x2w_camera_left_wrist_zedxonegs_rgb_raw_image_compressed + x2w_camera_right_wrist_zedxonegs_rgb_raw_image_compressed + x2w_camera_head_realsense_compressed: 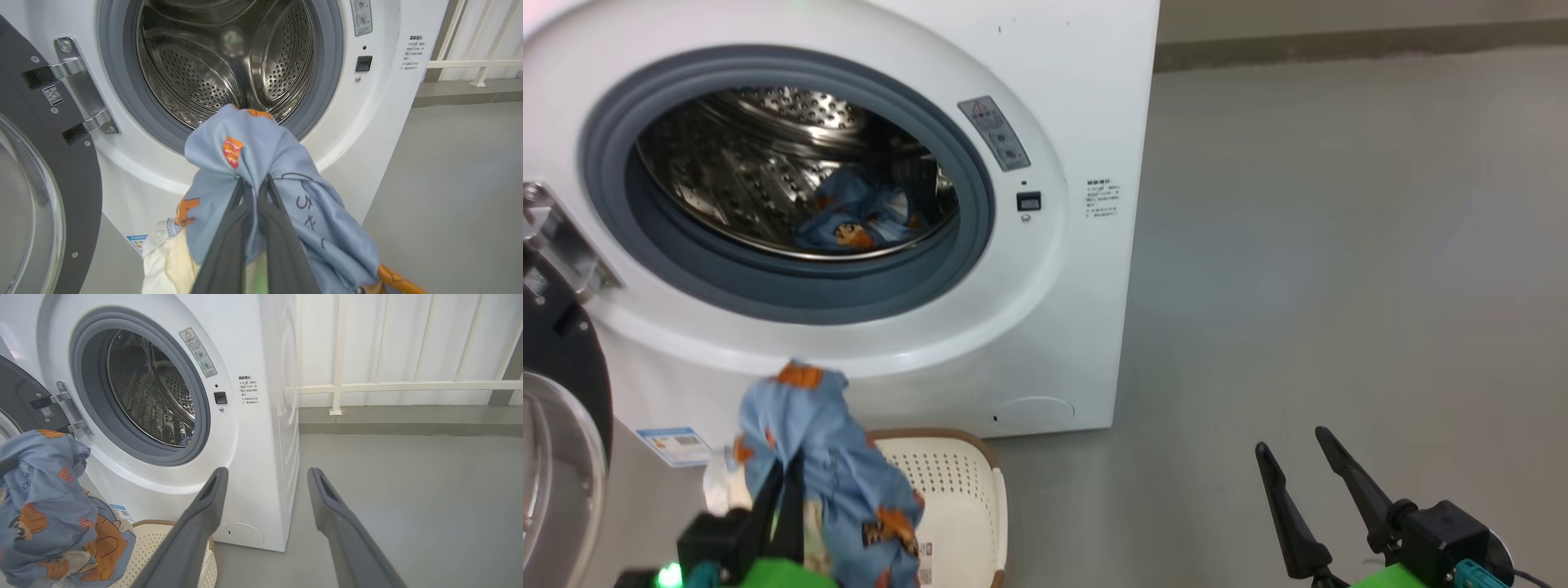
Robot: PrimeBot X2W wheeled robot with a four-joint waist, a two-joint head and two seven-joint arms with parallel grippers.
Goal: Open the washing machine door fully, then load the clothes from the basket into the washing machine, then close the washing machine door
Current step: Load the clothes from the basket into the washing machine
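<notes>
Laundry in progress: the washing machine door (pixel 560 408) stands swung open at far left. The left tool (pixel 254 180), clamped on blue clothes (pixel 829 457), holds the bundle upright, its long axis pointing towards the steel drum (pixel 752 155) of the washing machine (pixel 1062 245), where apparently a second blue piece (pixel 858 220) lies. The basket (pixel 964 482) sits on the grey floor (pixel 1339 245) against the machine's front. The right tool (pixel 1291 439) gapes wide and empty; a white railing (pixel 408 386) lines the room.
</notes>
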